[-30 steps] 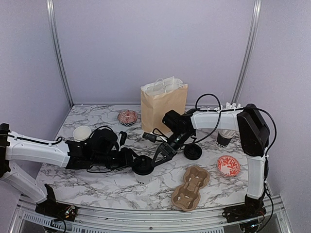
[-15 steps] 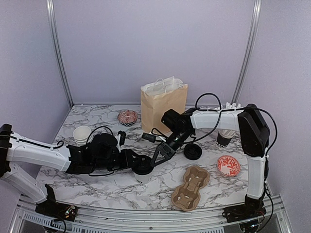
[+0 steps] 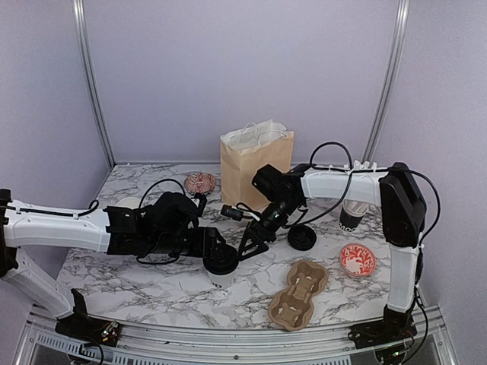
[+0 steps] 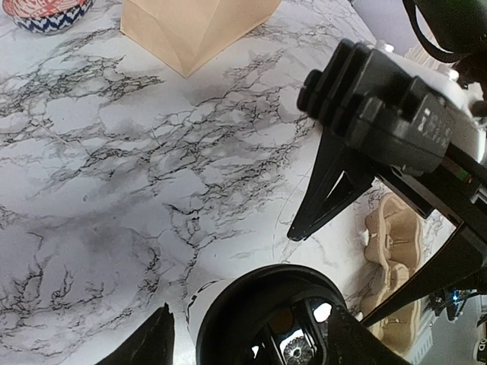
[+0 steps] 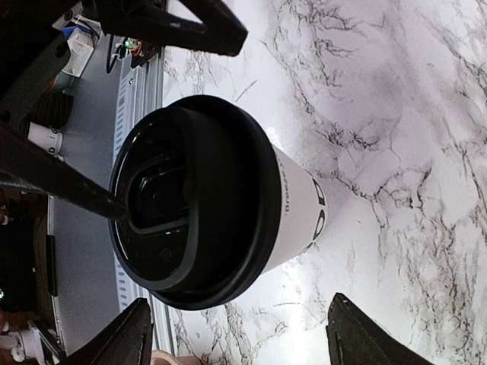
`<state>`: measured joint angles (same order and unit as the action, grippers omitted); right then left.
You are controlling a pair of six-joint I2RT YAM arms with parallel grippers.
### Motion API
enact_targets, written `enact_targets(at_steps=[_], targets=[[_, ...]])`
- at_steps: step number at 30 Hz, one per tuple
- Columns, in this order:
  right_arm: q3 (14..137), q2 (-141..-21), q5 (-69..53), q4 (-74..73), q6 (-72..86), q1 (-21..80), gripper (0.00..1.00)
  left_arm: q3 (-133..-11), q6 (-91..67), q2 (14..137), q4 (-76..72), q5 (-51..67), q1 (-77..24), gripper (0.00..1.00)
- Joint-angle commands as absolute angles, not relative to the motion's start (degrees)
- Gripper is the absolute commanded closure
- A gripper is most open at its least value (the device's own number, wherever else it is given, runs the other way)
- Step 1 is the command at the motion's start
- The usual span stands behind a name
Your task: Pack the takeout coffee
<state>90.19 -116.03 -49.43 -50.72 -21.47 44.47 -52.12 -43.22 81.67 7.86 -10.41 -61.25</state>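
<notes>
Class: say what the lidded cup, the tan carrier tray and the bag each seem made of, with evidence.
Cup: likely paper, matt white wall with printed black lettering.
Lid: probably plastic, black and glossy, with reflections.
Carrier tray: looks like moulded pulp, dull tan, rounded wells.
Bag: brown kraft paper, creased folds.

Brown paper bag (image 3: pixel 256 171), cardboard cup carrier (image 3: pixel 298 294), 2 red-patterned bowls (image 3: pixel 357 260)

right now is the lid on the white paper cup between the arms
On: a round black plastic lid caps the white paper cup.
</notes>
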Motion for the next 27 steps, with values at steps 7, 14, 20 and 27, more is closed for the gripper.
enact_targets(at_steps=[7,14,20,27], targets=[[91.89,-102.23,-43.90,-54.75,-31.54,41.60,0.23,-58.17,-18.73,70.55,14.48,-18.77,-61.44,0.17],[83.47,-88.47,-32.64,-50.04,-36.04,39.51,0.22,-59.64,3.36,62.77,12.56,-22.22,-61.35,0.01],[71.63,-80.41,-25.48,-46.35,-39.55,39.30,0.24,-75.46,4.21,75.92,37.65,-8.96,-61.47,0.06],[60.41,-71.79,-28.94,-41.21,-44.07,36.94,0.25,-74.97,3.43,80.73,43.49,-4.74,-64.06,0.02]])
